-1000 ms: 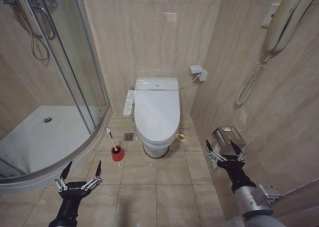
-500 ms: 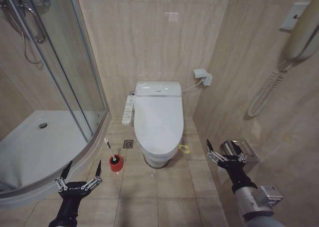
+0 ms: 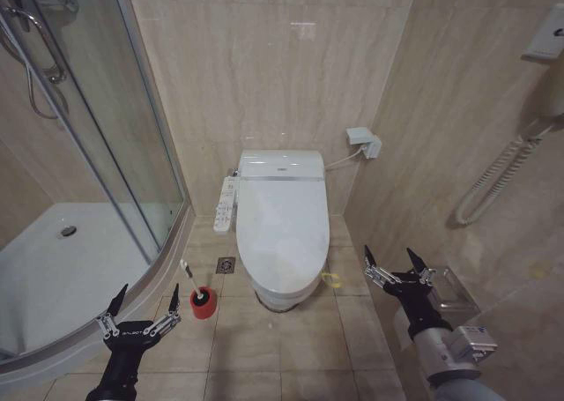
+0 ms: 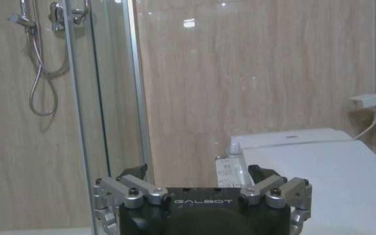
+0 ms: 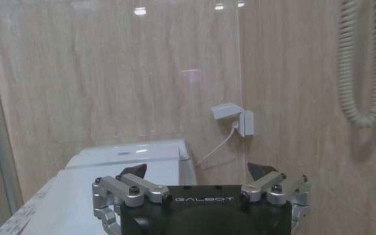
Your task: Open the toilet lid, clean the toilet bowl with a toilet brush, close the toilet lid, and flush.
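Nearest the camera, the left gripper (image 3: 142, 305) and right gripper (image 3: 397, 267) are held forward above the tiled floor, fingers spread wide and empty. Just beyond the left gripper, the toilet brush (image 3: 189, 276) stands tilted in its red holder (image 3: 203, 300). Farther back, between both grippers, the toilet lid (image 3: 282, 227) lies shut over the toilet bowl (image 3: 280, 293).
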